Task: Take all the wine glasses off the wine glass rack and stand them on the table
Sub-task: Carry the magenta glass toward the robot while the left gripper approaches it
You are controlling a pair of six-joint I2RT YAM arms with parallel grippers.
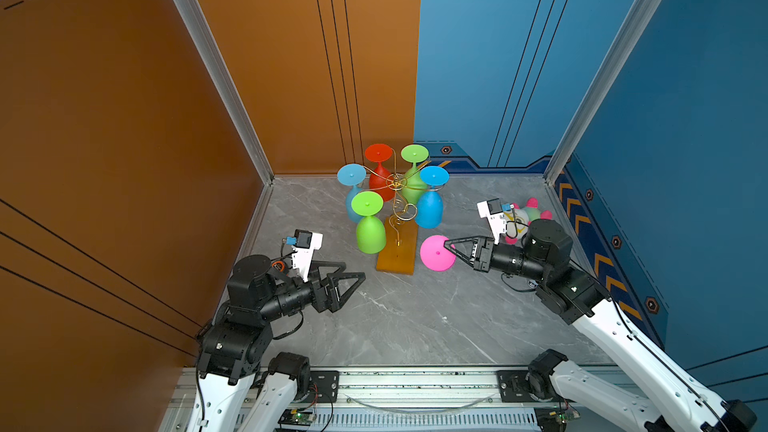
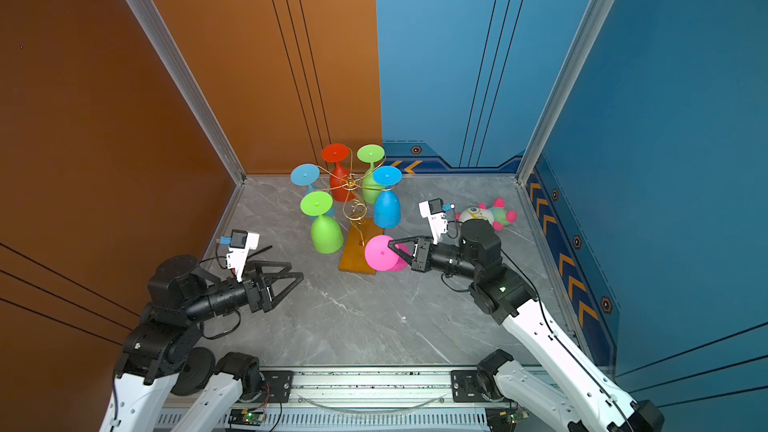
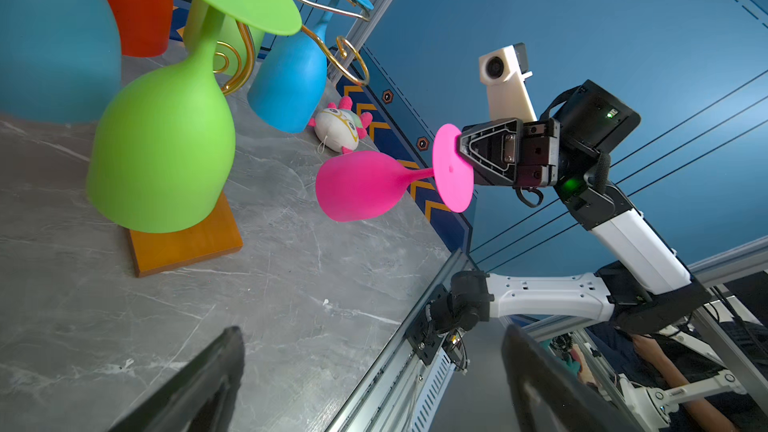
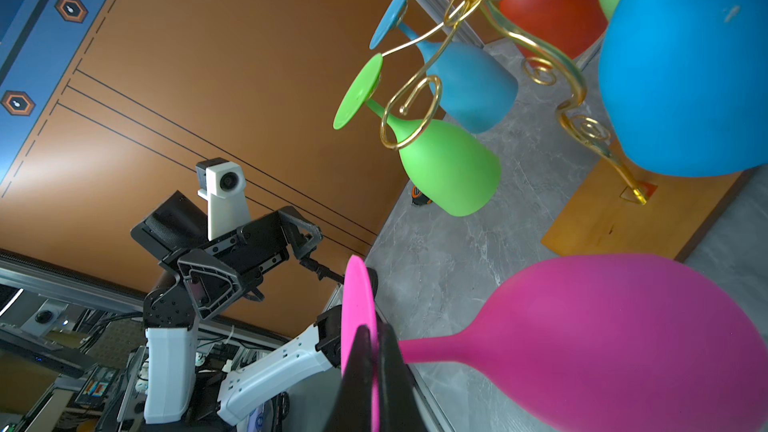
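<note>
The wine glass rack (image 1: 397, 184) is a gold wire stand on an orange-brown wooden base (image 1: 397, 257) at the back middle of the table. Several coloured glasses hang upside down from its arms. A pink wine glass (image 1: 434, 253) (image 3: 361, 187) hangs in the air just right of the base, upside down, tilted and apart from the wire. My right gripper (image 1: 448, 245) (image 4: 372, 332) is shut on the rim of its foot disc. My left gripper (image 1: 355, 271) (image 3: 372, 331) stands open and empty, raised, left of the base.
A green glass (image 1: 369, 230) hangs nearest my left gripper, and a blue glass (image 1: 429, 209) hangs just behind the pink one. A plush toy (image 1: 528, 214) lies at the back right by the blue wall. A metal rail (image 1: 415, 380) runs along the table's front edge.
</note>
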